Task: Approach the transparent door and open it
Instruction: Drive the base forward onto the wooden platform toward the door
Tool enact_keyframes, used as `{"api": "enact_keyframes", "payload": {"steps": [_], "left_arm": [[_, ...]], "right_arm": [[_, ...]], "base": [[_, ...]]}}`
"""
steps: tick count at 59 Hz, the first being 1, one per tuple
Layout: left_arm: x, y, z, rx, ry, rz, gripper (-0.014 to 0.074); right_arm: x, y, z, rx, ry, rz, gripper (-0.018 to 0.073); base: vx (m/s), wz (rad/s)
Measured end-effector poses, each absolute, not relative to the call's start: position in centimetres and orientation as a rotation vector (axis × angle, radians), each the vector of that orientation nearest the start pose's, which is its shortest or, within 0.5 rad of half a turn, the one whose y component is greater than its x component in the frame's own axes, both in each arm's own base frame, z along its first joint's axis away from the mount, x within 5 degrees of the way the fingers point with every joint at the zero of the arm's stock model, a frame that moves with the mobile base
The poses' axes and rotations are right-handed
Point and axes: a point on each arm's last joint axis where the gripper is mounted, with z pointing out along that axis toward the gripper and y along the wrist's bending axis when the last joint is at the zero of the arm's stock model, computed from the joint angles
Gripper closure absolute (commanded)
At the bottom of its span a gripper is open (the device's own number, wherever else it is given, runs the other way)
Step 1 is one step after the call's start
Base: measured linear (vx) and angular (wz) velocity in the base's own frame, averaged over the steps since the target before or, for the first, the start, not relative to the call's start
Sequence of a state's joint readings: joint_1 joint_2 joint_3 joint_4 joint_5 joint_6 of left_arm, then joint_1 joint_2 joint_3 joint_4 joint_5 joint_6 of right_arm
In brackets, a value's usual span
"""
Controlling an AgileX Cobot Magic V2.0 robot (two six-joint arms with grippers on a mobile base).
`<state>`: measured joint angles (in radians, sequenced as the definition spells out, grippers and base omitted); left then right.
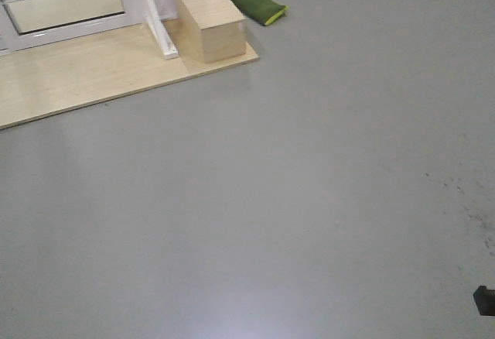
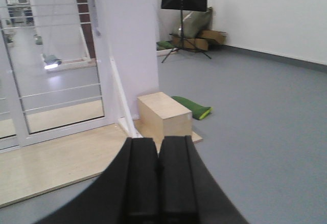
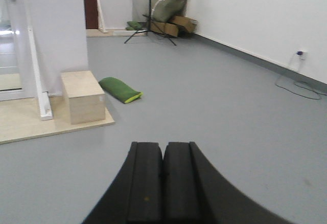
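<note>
Up at ten o'clock in the left wrist view stands the transparent door [image 2: 56, 75], grey handle [image 2: 92, 12] on its right edge, well beyond the left claw [image 2: 159, 147]. At its four o'clock a wooden box [image 2: 163, 114] rests on the pale platform [image 2: 51, 162], a green bag [image 2: 193, 106] just beside. That claw and the right claw [image 3: 163, 150] have jaws pressed together, holding nothing

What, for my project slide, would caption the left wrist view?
Shut left claw in foreground, transparent door ahead-left, wooden box and green cushion to its right.
</note>
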<state>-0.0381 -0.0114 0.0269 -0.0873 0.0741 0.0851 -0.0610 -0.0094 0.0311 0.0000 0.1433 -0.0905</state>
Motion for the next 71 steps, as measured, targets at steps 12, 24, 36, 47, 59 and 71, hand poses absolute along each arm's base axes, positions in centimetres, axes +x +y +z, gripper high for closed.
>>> {"api": "enact_keyframes", "payload": {"steps": [12,24,36,47,59,71], "left_arm": [[5.66,-0.28,19.8,0.034,1.573,-0.037,0.0602],[5.66,-0.28,19.8,0.034,1.573,-0.037,0.0602],[5.66,-0.28,19.8,0.034,1.573,-0.037,0.0602],[5.66,-0.28,19.8,0.034,1.573,-0.037,0.0602],[5.66,-0.28,19.8,0.034,1.573,-0.037,0.0602],[5.66,-0.28,19.8,0.034,1.573,-0.037,0.0602]], "right_arm": [[5.66,-0.35,19.02,-0.024,1.65,-0.116,0.0567],[5.66,-0.35,19.02,-0.024,1.65,-0.116,0.0567],[5.66,-0.35,19.02,-0.024,1.65,-0.116,0.0567],[5.66,-0.35,19.02,-0.024,1.65,-0.116,0.0567],[5.66,-0.35,19.02,-0.024,1.65,-0.116,0.0567],[5.66,-0.35,19.02,-0.024,1.65,-0.116,0.0567]], "base": [[0.61,0.53],[0.62,0.44],[0.62,0.36],[0.62,0.25],[0.62,0.21],[0.62,0.21]]}}
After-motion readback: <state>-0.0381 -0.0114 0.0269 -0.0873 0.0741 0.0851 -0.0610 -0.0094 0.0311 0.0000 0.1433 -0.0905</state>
